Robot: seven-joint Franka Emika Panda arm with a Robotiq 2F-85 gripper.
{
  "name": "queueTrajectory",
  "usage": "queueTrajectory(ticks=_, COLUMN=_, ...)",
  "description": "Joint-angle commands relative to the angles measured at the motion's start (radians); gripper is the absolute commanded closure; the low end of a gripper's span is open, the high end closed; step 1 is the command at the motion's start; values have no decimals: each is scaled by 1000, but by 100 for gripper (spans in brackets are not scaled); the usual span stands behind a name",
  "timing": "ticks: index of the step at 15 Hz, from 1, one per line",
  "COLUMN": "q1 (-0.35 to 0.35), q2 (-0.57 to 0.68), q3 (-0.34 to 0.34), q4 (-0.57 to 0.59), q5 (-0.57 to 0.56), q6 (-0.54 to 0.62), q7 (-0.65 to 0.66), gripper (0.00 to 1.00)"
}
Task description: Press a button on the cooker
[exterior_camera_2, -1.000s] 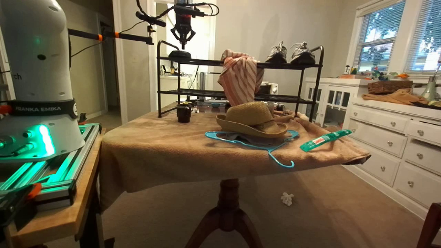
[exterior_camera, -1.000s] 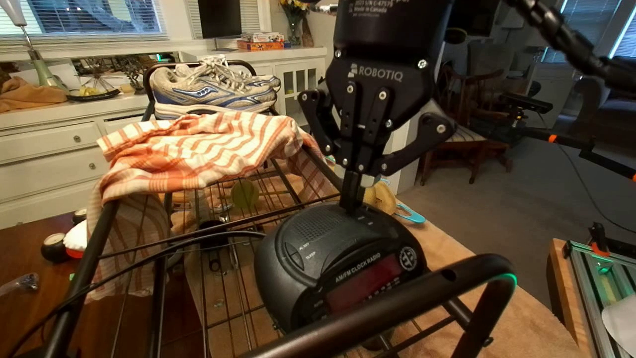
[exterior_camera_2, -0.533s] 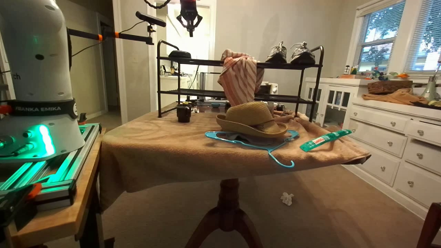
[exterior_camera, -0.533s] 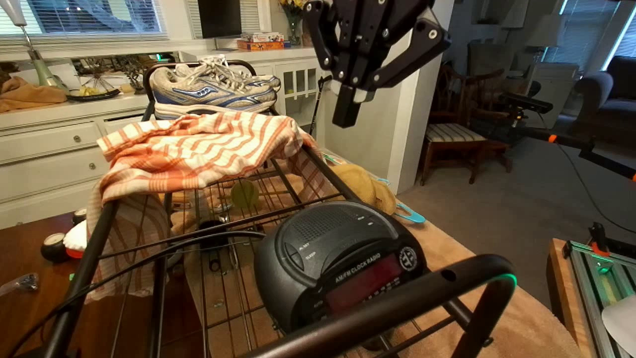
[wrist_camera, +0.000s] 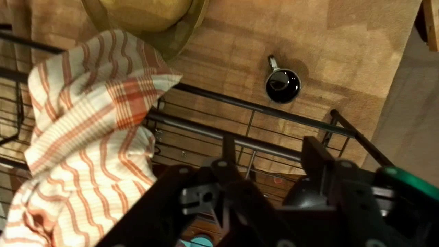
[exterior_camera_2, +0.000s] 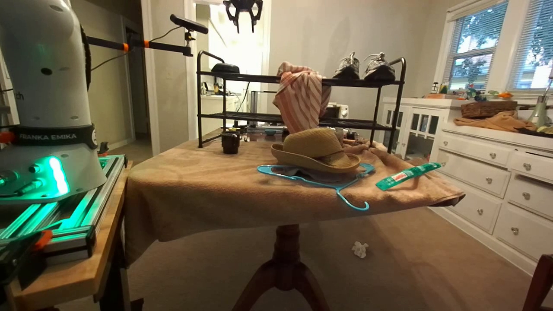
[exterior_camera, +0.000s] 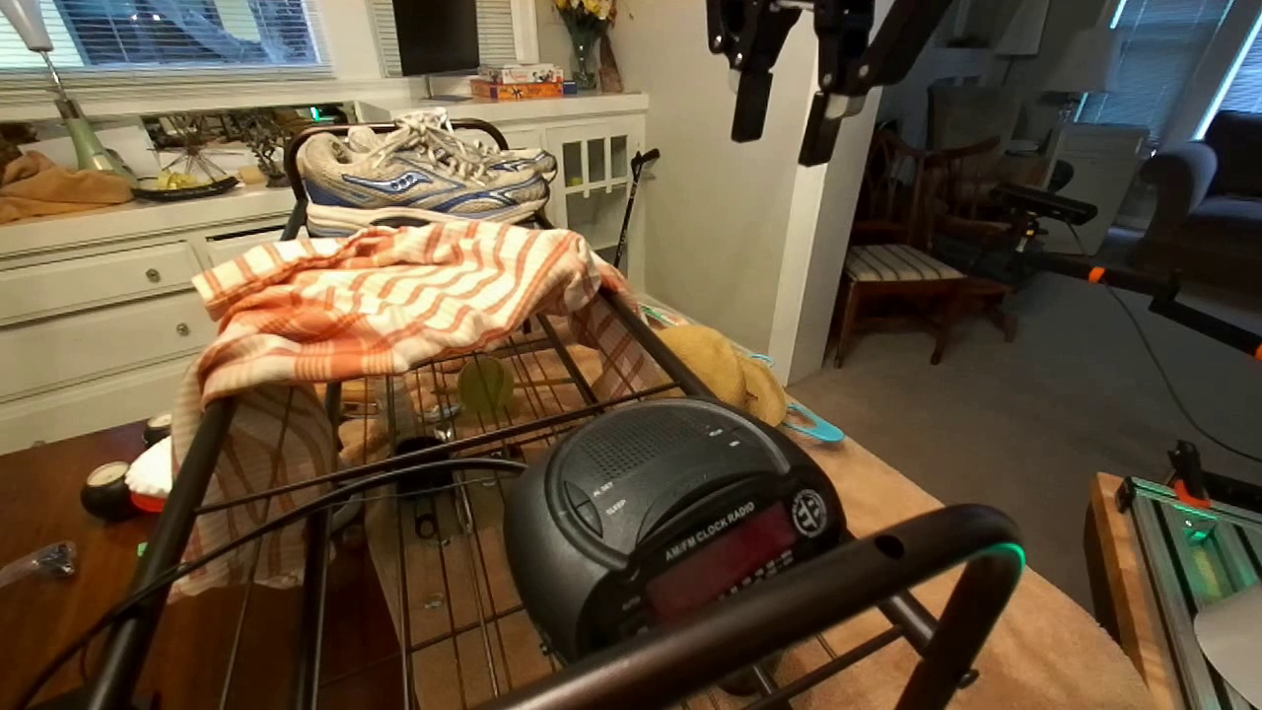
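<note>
The cooker (exterior_camera: 641, 493) is a rounded black appliance with a dark red display and the words AM/FM CLOCK RADIO on its front. It sits at the end of the rack's top shelf, where the cooker (exterior_camera_2: 225, 69) looks small and flat. Small buttons (exterior_camera: 584, 508) lie on its top. High above it, apart from it, hangs my gripper (exterior_camera: 781, 150), its fingers parted and nothing between them. The gripper (exterior_camera_2: 245, 32) also shows against the bright doorway. In the wrist view the gripper (wrist_camera: 269, 140) stands open, and its right finger hides part of the cooker (wrist_camera: 303, 195).
The black wire rack (exterior_camera_2: 259, 77) has a raised end bar (exterior_camera: 838, 592) before the cooker. A striped cloth (exterior_camera: 414, 306) drapes its middle; shoes (exterior_camera: 424, 182) stand at the far end. Below are a mug (wrist_camera: 283, 85), a straw hat (exterior_camera_2: 315, 147) and a blue hanger (exterior_camera_2: 298, 177).
One second ago the shut fingertips were at the rear of the cooker's top. My gripper has since risen well clear of it and its fingers have spread apart. The cooker stays in place.
</note>
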Motion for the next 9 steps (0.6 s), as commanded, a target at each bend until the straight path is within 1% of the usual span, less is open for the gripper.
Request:
queueTrajectory(ticks=1, q1=-33, q2=-7, q3=-27, q4=6, q5=-29, q6=-55, q7=136, gripper=16)
queueTrajectory(ticks=2, q1=-42, q2=-5, q3=-38, q4=10, q5=-19, q6=-64, q7=172, gripper=7)
queueTrajectory(ticks=3, q1=-49, q2=-6, q3=-46, q4=7, q5=-5, q6=-66, q7=211, gripper=1)
queueTrajectory(ticks=5, q1=-58, q2=-12, q3=-58, q4=2, q5=16, q6=-67, q7=297, gripper=0)
queueTrajectory(ticks=6, q1=-47, q2=-3, q3=-60, q4=4, q5=-5, q6=-36, q7=220, gripper=0)
queueTrajectory(ticks=9, q1=-48, q2=-2, q3=-64, q4=4, q5=-5, q6=-35, q7=225, gripper=0)
